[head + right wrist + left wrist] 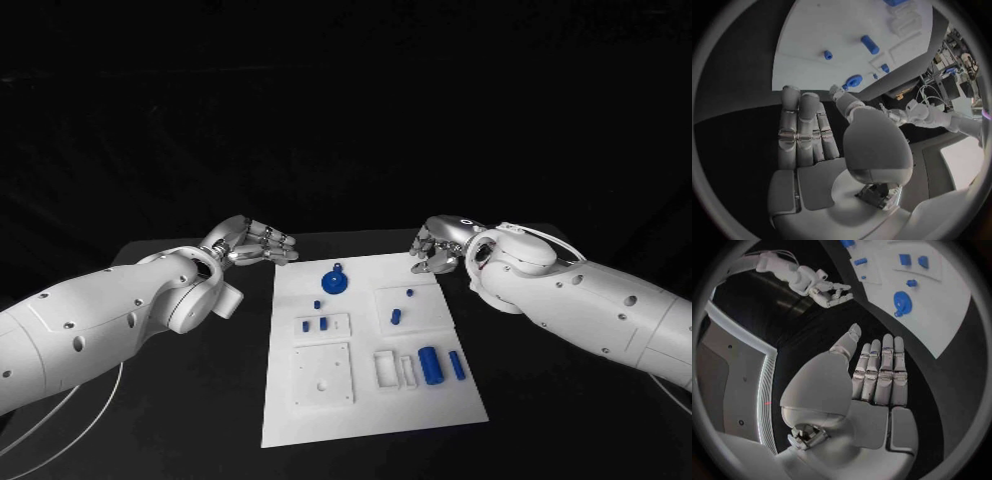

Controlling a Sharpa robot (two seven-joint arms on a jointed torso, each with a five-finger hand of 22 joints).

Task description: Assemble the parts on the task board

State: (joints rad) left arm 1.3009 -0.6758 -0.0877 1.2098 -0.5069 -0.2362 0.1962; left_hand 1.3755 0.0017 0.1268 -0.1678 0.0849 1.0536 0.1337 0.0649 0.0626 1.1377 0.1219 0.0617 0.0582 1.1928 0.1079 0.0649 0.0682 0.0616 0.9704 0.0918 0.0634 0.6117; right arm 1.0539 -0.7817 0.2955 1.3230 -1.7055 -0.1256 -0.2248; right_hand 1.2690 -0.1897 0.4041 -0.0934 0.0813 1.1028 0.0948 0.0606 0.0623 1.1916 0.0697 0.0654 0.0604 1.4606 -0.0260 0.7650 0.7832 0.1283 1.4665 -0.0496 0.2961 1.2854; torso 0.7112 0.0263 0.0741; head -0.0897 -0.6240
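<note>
The white task board (pixel 433 410) lies in the middle of the black table. A round blue part (pixel 333 282) with a small tab rests near its far edge. Small blue pegs (pixel 395 316) stand in the middle area, and two blue cylinders (pixel 430 362) lie at the near right. My left hand (pixel 253 243) hovers off the board's far left corner, fingers straight and close together, holding nothing. My right hand (pixel 440 247) hovers off the far right corner, also empty. The left wrist view shows my left hand (pixel 873 375) flat, with the round part (pixel 903 303) beyond it. My right hand (pixel 807 135) has its fingers curled.
White raised blocks with holes and slots (pixel 320 375) sit on the board's near left and centre. The black table (pixel 173 420) spreads on both sides of the board. In the left wrist view my right hand (pixel 826 292) hangs above the table beside the board (pixel 942 330).
</note>
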